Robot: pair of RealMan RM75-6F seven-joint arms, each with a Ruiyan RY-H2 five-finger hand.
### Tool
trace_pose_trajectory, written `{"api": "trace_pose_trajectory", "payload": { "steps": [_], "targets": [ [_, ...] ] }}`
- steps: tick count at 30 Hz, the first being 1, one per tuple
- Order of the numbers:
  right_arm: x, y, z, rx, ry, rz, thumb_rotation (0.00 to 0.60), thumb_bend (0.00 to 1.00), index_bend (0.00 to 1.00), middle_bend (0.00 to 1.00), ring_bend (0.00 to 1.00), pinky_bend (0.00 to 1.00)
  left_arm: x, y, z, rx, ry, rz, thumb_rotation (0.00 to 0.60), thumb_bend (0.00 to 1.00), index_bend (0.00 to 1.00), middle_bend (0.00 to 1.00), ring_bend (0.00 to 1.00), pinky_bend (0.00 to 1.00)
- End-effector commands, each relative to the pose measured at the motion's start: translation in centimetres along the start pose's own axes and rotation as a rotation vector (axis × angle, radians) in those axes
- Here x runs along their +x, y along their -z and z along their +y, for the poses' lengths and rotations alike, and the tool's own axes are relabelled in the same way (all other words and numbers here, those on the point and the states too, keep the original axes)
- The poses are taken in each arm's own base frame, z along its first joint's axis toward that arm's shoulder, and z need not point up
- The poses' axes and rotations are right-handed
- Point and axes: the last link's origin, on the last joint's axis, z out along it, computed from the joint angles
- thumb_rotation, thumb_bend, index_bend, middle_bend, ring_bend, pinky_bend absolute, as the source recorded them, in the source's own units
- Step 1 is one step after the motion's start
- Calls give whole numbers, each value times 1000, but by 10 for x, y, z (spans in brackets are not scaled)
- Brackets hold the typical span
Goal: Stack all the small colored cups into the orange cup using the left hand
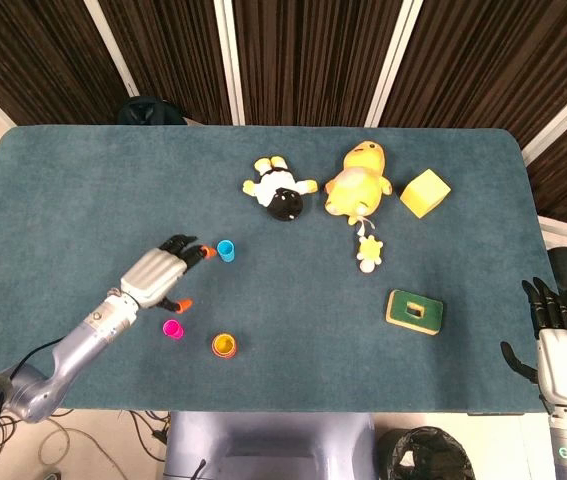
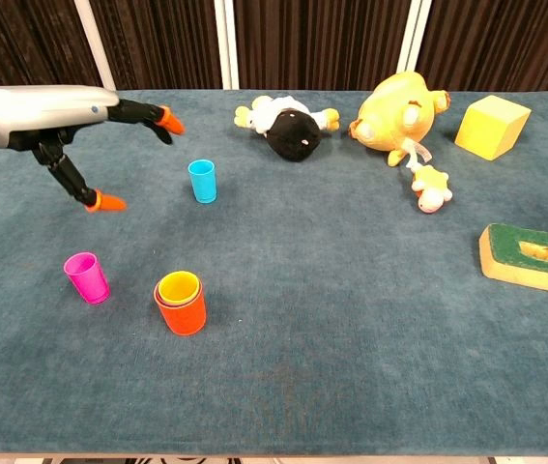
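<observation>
The left hand [image 1: 156, 277] hovers with fingers spread and empty, left of the blue cup [image 1: 225, 250] at mid-frame. Below it stand the pink cup [image 2: 85, 276] and the orange cup [image 2: 183, 311], a yellow cup [image 2: 179, 287] nested inside. At lower right, the right hand [image 1: 557, 340] rests open.

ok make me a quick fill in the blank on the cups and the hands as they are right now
1. The yellow cup sits nested inside the ____ cup.
2. The pink cup stands upright on the table, to the ____ of the stacked pair in the chest view.
3. The left hand holds ____ and hangs near the blue cup.
4. The green block has a ____ in its top.

Missing words: orange; left; nothing; hole
</observation>
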Motion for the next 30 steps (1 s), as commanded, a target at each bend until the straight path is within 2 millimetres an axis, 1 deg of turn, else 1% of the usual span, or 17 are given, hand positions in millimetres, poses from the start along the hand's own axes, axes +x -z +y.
{"api": "trace_pose_trajectory", "payload": {
  "steps": [1,4,7,10,14,19,27,30],
  "targets": [
    [-2,0,0,0,2,-5,600,334,49,72,136,65,2,-27,-19,99,109,38,600,205,167,154,20,91],
    [-3,0,0,-1,5,-9,600,334,49,72,136,65,4,-42,-28,139,94,42,600,204,173,156,24,91],
    [-3,-1,0,-2,3,-10,600,334,49,72,136,65,5,-51,-34,167,87,39,600,205,175,157,24,91],
    [-3,-1,0,-1,1,-10,600,334,49,72,136,65,3,-60,-37,200,125,52,600,205,176,156,24,91],
    [-2,-1,1,-3,-1,-7,600,334,49,72,136,65,-3,-71,-33,207,182,38,600,204,181,157,24,91],
    [-1,-1,2,-8,2,-4,600,334,49,72,136,65,-7,-81,-19,175,202,18,600,203,201,157,25,91],
    [0,-1,3,-9,-3,1,600,334,49,72,136,65,-11,-92,-9,163,184,12,600,203,292,179,31,91],
    [0,-1,3,-9,-3,1,600,334,49,72,136,65,-13,-96,-6,166,174,16,600,203,310,183,32,91]
  ]
}}
